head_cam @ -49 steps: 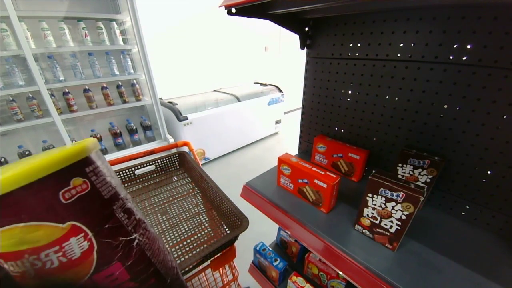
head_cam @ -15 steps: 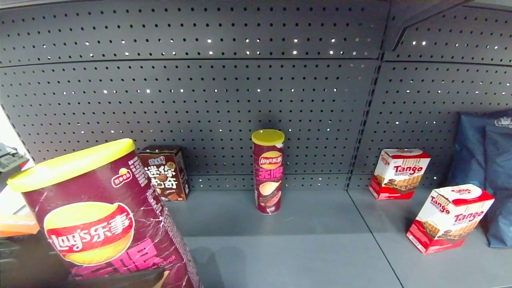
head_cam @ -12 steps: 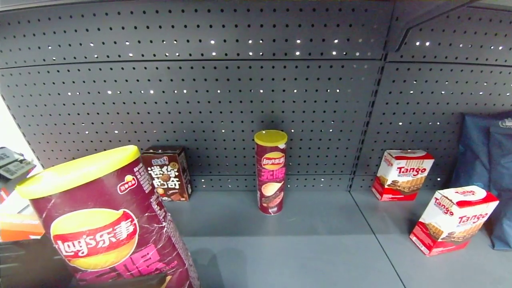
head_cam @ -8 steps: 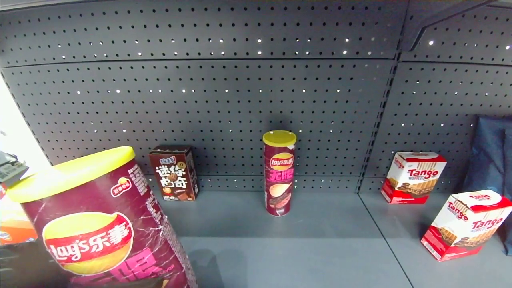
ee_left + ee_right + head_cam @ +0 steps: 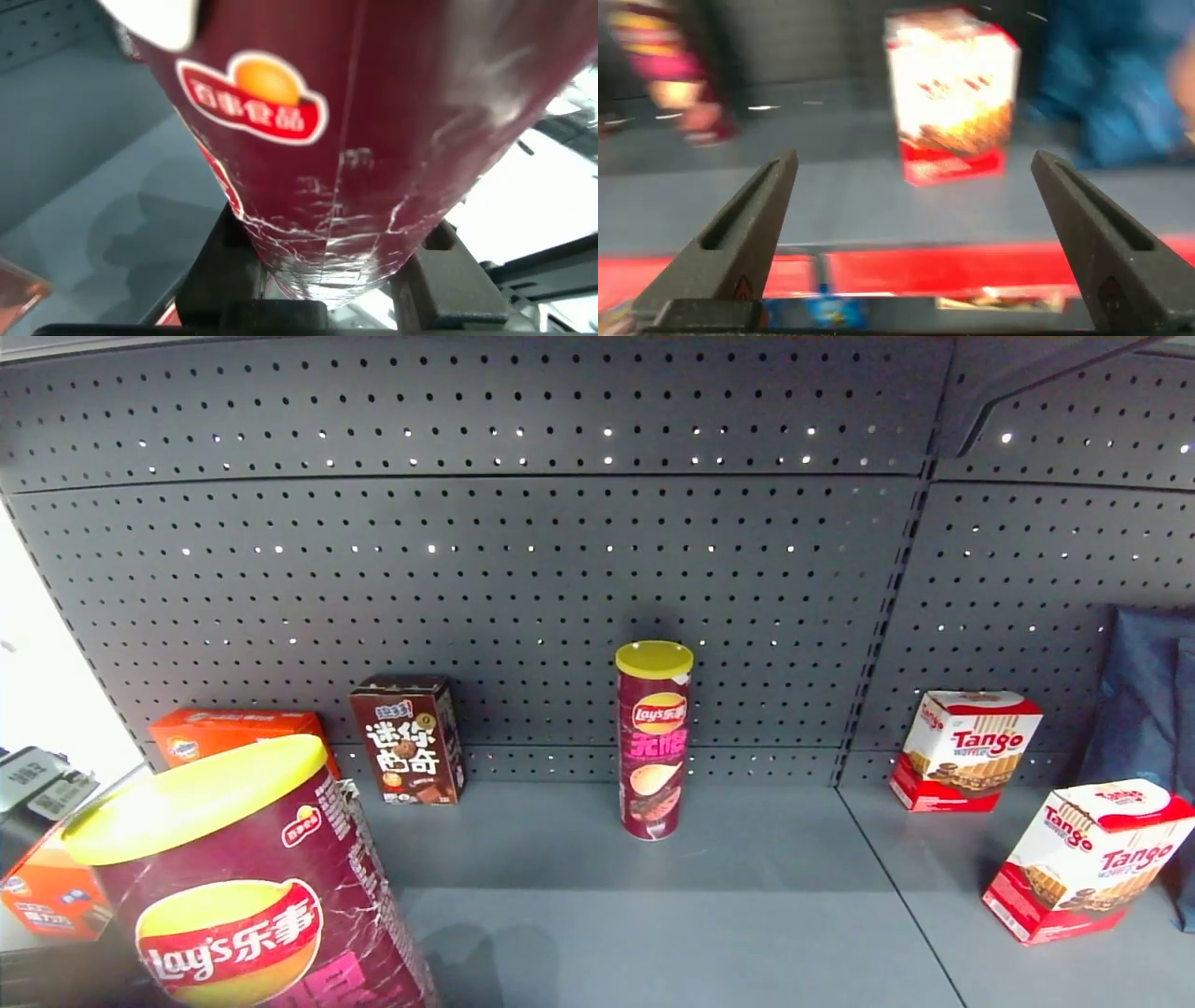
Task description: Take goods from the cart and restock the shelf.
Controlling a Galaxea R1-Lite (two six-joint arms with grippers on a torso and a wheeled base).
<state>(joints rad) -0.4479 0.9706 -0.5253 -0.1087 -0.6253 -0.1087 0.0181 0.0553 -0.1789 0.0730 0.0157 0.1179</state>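
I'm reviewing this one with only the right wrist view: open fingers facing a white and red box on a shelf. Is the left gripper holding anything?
Observer: Yes. The left gripper is shut on a maroon crisps can with a yellow lid, held in front of the left part of the shelf.
Operator: What stands on the shelf behind that can?
Observer: A brown box stands upright against the pegboard.
Operator: Is my white and red box the only one?
Observer: No, there are two: a rear box by the pegboard and a front box nearer the shelf edge.
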